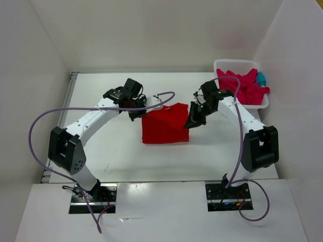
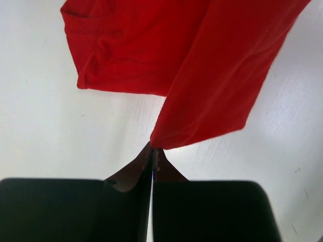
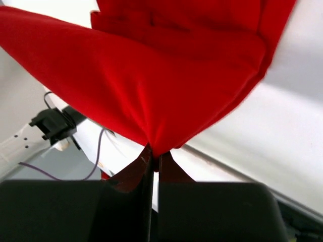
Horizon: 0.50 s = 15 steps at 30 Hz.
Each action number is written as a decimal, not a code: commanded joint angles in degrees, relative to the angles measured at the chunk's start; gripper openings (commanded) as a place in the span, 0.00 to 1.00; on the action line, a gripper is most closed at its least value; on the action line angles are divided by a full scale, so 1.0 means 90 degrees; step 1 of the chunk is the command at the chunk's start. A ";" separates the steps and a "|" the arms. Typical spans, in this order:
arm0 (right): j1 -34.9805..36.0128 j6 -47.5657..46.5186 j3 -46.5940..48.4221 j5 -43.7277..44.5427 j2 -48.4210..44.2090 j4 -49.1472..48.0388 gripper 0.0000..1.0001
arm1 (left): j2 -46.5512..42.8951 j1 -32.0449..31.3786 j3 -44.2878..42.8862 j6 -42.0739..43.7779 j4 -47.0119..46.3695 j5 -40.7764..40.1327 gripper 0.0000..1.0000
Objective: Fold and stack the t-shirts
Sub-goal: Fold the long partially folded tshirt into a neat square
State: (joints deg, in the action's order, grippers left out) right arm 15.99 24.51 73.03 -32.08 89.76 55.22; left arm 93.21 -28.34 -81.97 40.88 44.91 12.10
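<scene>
The red t-shirt [image 1: 165, 124] is plain bright red. At 2 o'clock, the white basket [image 1: 234, 61] holds a plain crimson-pink shirt [image 1: 242, 86] and a teal-blue shirt [image 1: 261, 78].

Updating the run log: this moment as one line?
left jaws: shut on red t-shirt | right jaws: shut on red t-shirt | basket: pink t-shirt, teal t-shirt

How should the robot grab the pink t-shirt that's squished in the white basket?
Probably from straight above, pinching a raised fold near the middle of the crumpled crimson-pink cotton t-shirt. It lies heaped in the white plastic basket, whose walls block any sideways approach.
</scene>
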 commanded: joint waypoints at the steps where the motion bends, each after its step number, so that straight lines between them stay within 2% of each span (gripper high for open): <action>1: -0.0193 -0.0116 0.0380 -0.0458 0.0427 -0.0549 0.00 | 0.0190 -0.0015 -0.0218 -0.0236 -0.0496 -0.0016 0.00; 9: -0.0536 -0.0184 0.1736 -0.0547 0.1608 -0.0755 0.00 | 0.0639 0.0306 -0.0218 -0.0168 -0.1151 -0.0386 0.00; 15: -0.0663 -0.0243 0.2294 -0.0664 0.2478 -0.0891 0.00 | 0.0835 0.0522 -0.0159 -0.0167 -0.1864 -0.0690 0.00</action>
State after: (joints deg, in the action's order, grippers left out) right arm 10.76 23.59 90.19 -36.27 110.02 49.50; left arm 99.98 -24.58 -82.28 40.18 33.26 7.42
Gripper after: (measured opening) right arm 0.026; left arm 0.006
